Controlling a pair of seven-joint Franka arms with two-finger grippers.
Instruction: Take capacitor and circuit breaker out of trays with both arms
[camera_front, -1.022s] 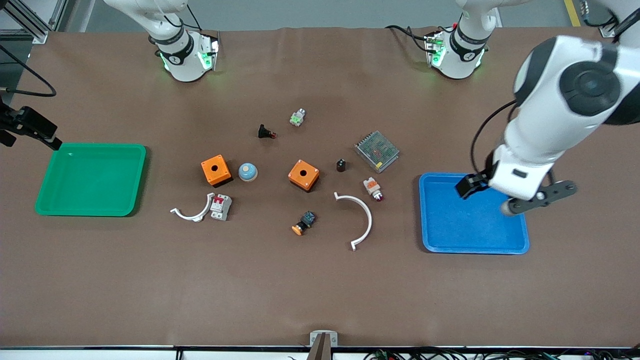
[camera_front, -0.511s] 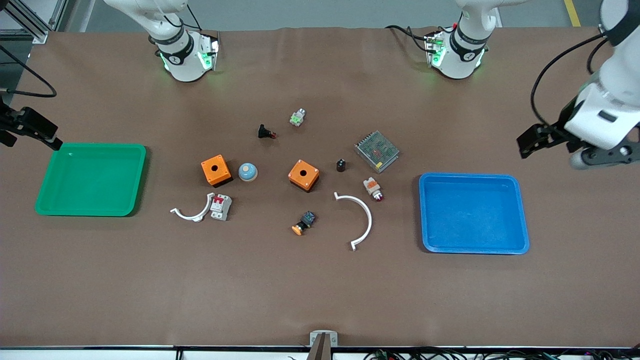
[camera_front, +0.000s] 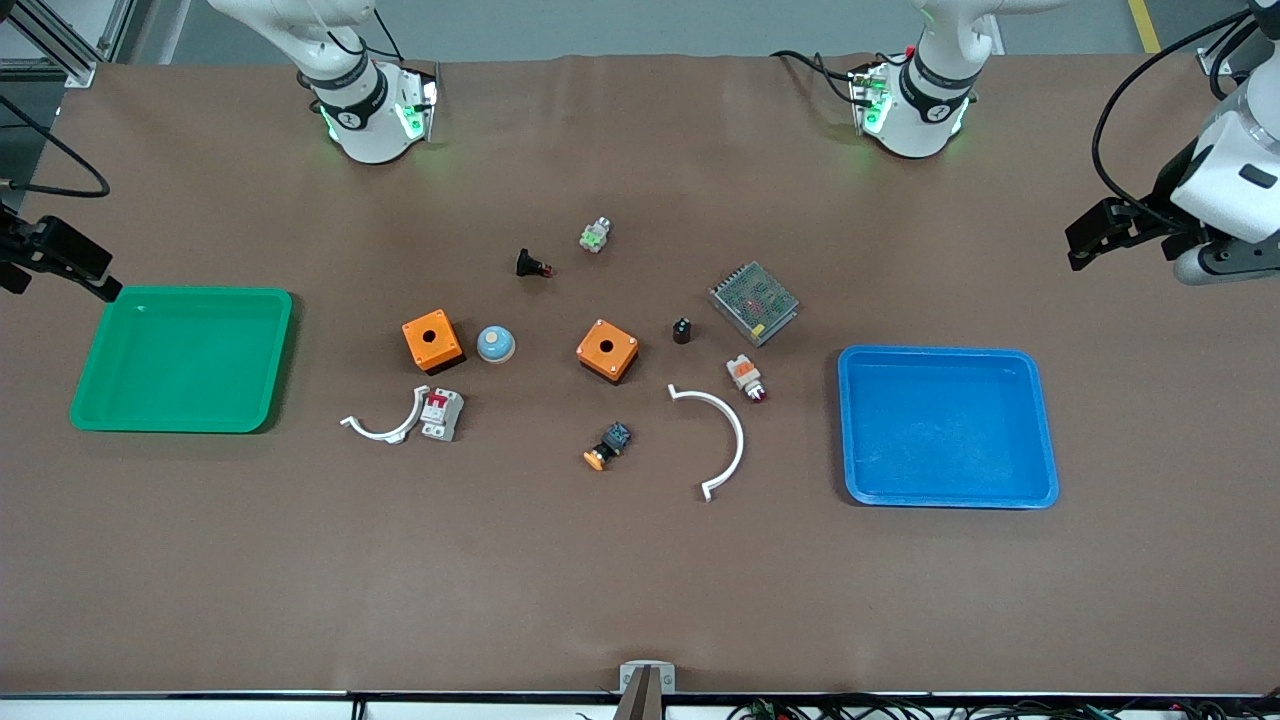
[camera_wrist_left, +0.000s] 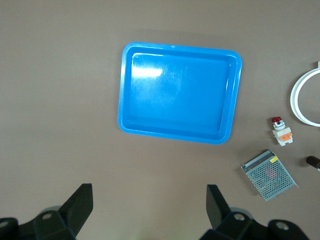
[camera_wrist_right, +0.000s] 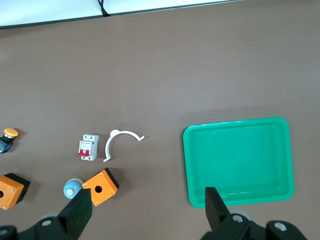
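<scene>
Your circuit breaker (camera_front: 441, 413) lies out on the surface mid-width, nearer the front camera; the capacitor (camera_front: 682, 330) sits farther back. Both trays, green (camera_front: 100, 400) and blue (camera_front: 1045, 470), look empty, but parts remain on the surface. Left tool (camera_front: 1095, 232) and right tool (camera_front: 60, 262) hang wide open, empty, at the surface's end edges.

Both trays sit bare: green tray (camera_front: 95, 405) at my right arm's end, blue tray (camera_front: 1040, 440) at my left arm's. Clutter crowds the counter (camera_front: 640, 590) between them: the circuit breaker (camera_front: 441, 414) touches a white clip (camera_front: 385, 427), the capacitor (camera_front: 682, 330) stands near a mesh box (camera_front: 754, 302). Wide bare counter stretches nearer the camera.
</scene>
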